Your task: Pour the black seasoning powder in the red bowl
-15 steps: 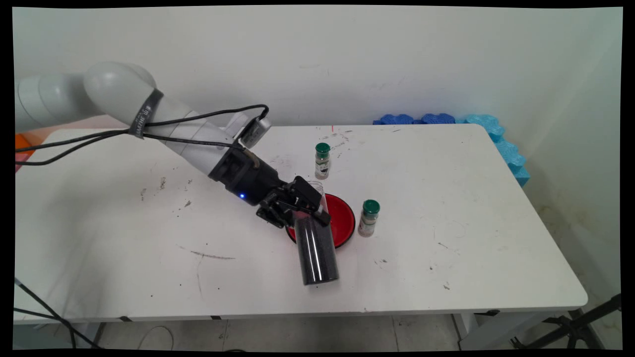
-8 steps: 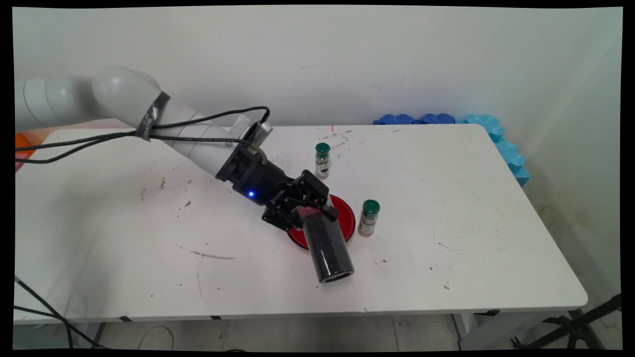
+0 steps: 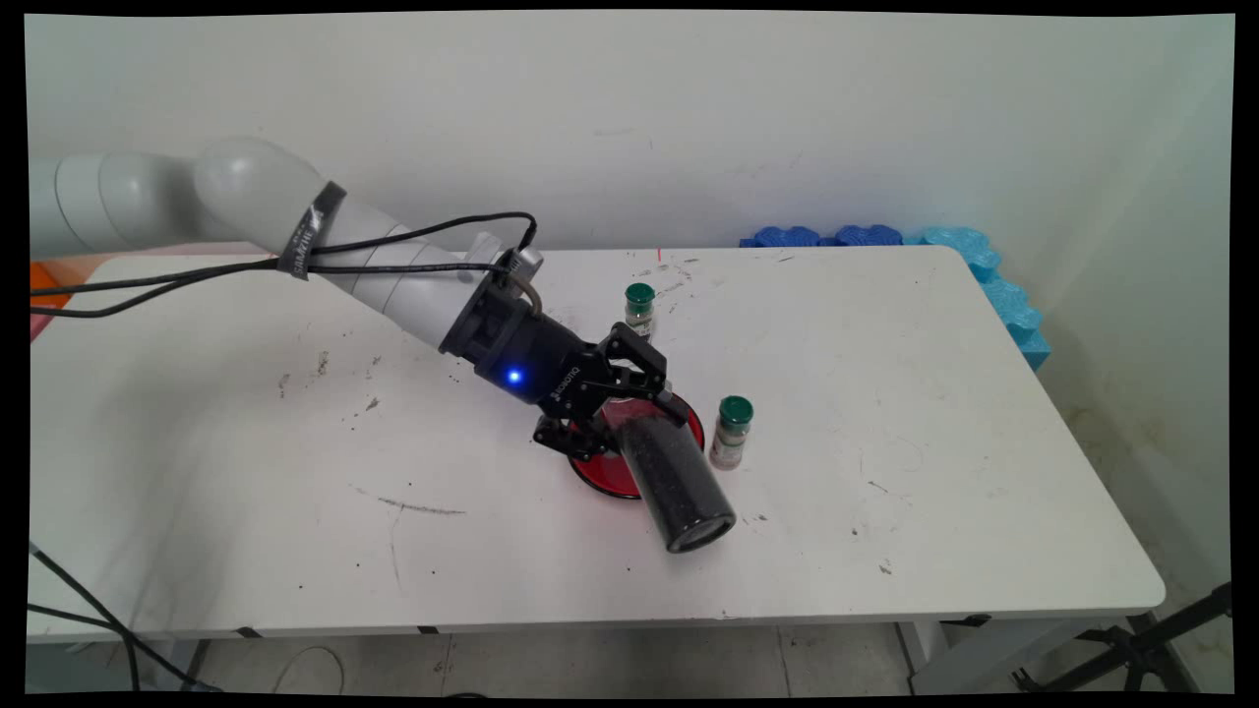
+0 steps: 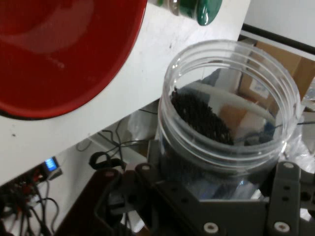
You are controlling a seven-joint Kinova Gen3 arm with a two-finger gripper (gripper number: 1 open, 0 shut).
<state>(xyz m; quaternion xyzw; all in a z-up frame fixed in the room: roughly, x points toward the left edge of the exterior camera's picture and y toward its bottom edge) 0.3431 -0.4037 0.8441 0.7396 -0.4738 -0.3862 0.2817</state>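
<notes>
Main view looks down across the table [image 3: 885, 393] toward the wall; hand view sits close behind the jar [image 4: 226, 128]; both show the red plate [image 3: 689, 423].

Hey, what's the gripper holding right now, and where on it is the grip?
The gripper holds a clear jar of dark grains, clamped near its open mouth, tilted over the red plate.

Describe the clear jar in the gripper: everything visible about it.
The jar is a tall clear plastic cylinder with a threaded, lidless mouth, mostly filled with small black grains. The gripper clamps it near the mouth end. It is held off the table, tipped well over, its base pointing toward the table's near side and its mouth over the red plate. Only the gripper's fingers touch it; the grains have slid toward the mouth, none spilled out.
</notes>
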